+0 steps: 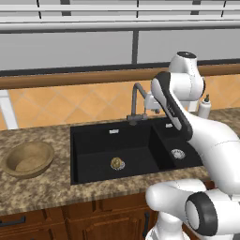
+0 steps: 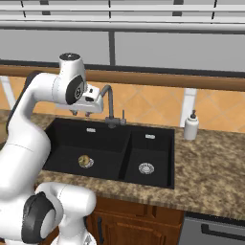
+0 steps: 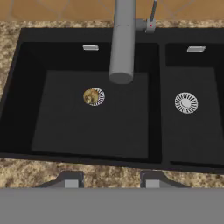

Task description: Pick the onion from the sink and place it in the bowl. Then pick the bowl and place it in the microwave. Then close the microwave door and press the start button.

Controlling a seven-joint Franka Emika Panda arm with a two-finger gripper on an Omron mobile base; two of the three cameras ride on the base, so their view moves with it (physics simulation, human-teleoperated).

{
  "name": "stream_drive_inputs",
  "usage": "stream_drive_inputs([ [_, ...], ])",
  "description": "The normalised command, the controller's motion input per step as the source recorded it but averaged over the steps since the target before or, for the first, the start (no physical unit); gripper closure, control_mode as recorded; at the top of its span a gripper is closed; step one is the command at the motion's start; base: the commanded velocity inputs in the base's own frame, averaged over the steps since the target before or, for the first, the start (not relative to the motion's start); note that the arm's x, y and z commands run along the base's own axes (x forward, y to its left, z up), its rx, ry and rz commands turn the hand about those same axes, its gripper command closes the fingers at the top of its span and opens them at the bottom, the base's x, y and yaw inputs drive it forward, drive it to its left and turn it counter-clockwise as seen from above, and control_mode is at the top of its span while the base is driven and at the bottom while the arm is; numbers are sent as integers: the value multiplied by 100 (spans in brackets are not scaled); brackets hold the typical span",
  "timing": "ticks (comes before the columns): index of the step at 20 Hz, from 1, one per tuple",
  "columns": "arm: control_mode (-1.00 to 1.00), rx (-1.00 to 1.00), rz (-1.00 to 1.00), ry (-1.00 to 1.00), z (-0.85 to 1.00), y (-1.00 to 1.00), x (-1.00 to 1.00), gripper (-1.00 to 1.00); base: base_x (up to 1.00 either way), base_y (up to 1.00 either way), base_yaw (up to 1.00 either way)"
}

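The onion [image 3: 90,96] is a small yellowish-tan bulb lying on the drain of the left basin of the black sink [image 1: 93,140]; it also appears as the onion [image 1: 116,163] and the onion [image 2: 83,161]. My gripper [image 2: 81,113] hangs high over the left basin, beside the faucet, well above the onion. Its fingertips [image 3: 72,179] stand apart with nothing between them, so it is open. The tan bowl [image 1: 28,158] stands upright on the counter left of the sink. The microwave and its door are out of view.
The grey curved faucet [image 3: 121,43] reaches over the left basin, close to my hand. A second drain [image 3: 186,103] sits in the right basin. A white soap bottle [image 2: 191,125] stands on the granite counter [image 2: 215,167] right of the sink.
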Motion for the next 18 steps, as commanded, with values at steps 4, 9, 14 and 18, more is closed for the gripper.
stream_drive_inputs([
  [4,-100,-4,0,-1,-7,1,-32,-100,0,0,0],
  [9,-100,-19,-2,6,-71,91,-24,-100,0,0,0],
  [14,-100,-4,-1,21,-100,80,10,-100,0,0,0],
  [18,-100,-15,-9,24,-100,61,65,-100,0,0,0],
])
